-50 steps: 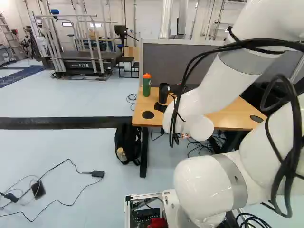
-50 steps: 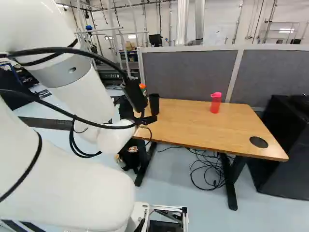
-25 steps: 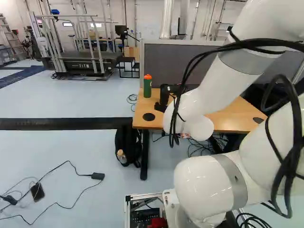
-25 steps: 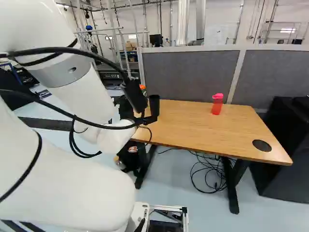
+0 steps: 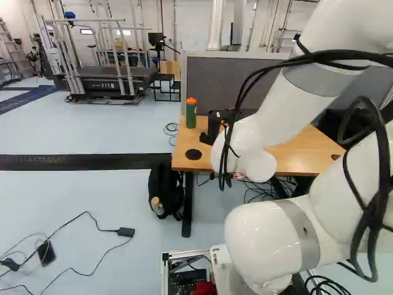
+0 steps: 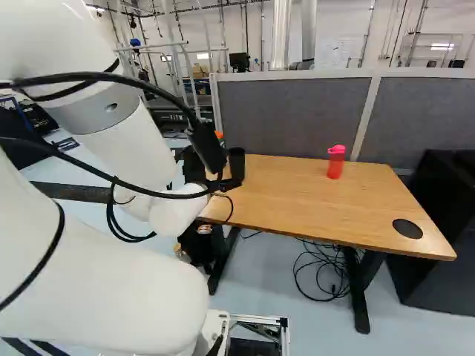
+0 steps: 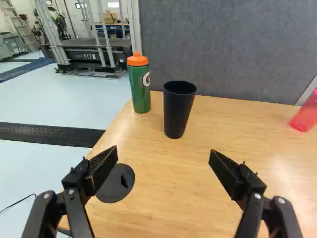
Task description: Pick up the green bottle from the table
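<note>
Green bottle (image 7: 138,89) is standing left of tapered black cup (image 7: 177,114).
Red bottle (image 6: 335,165) is standing right of it; gripper (image 5: 216,130) is holding fingers apart.

In the left base view, your arm (image 5: 264,129) is glossy white and rounded, with a grey band (image 5: 312,78) at two o'clock and another at four. Black cables (image 5: 373,215) loop over it from two to four o'clock. At six o'clock sits a silver metal frame (image 5: 164,273). Your gripper (image 5: 215,127) is black, with ribbed fingers (image 7: 103,167) and small silver screws (image 7: 257,196).
</note>
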Controlling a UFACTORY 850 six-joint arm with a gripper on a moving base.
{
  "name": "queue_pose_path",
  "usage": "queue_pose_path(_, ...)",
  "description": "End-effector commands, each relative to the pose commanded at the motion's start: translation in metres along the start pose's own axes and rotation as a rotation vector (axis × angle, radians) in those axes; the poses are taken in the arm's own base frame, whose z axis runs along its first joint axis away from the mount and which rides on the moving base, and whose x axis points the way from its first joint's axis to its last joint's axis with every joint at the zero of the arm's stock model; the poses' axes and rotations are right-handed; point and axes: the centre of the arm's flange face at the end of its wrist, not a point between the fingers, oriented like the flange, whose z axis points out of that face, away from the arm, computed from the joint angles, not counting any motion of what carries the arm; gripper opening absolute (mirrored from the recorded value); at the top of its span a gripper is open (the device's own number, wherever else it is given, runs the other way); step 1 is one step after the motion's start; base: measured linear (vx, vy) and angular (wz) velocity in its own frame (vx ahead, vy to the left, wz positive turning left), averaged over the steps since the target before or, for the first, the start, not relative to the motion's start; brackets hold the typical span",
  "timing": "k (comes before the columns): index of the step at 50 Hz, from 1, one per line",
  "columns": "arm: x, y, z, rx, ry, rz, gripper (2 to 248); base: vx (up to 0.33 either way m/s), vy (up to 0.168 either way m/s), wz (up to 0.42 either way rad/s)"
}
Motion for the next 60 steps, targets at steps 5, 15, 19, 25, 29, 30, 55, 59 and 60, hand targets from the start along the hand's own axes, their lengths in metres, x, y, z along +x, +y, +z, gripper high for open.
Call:
queue_pose_path(5,0.000,0.000,0.000,0.000,0.000,0.000,247,0.060,0.015,-0.002)
queue_pose_path(15,0.010,-0.001,0.006,0.005,0.019,-0.002,247,0.059,0.014,-0.002)
queue_pose_path(19,0.014,-0.002,0.009,0.007,0.023,-0.002,247,0.000,0.000,0.000)
queue_pose_path(25,0.021,-0.003,0.013,0.010,0.035,-0.003,247,0.000,0.000,0.000)
queue_pose_path(29,0.026,-0.004,0.015,0.013,0.045,-0.004,247,0.000,0.000,0.000)
queue_pose_path(30,0.027,-0.004,0.016,0.013,0.047,-0.004,247,0.000,0.000,0.000)
queue_pose_path(55,0.059,-0.010,0.030,0.030,0.109,-0.009,247,0.000,0.000,0.000)
queue_pose_path(59,0.064,-0.011,0.033,0.033,0.118,-0.009,247,0.000,0.000,0.000)
queue_pose_path(60,0.066,-0.012,0.034,0.034,0.121,-0.010,247,0.000,0.000,0.000)
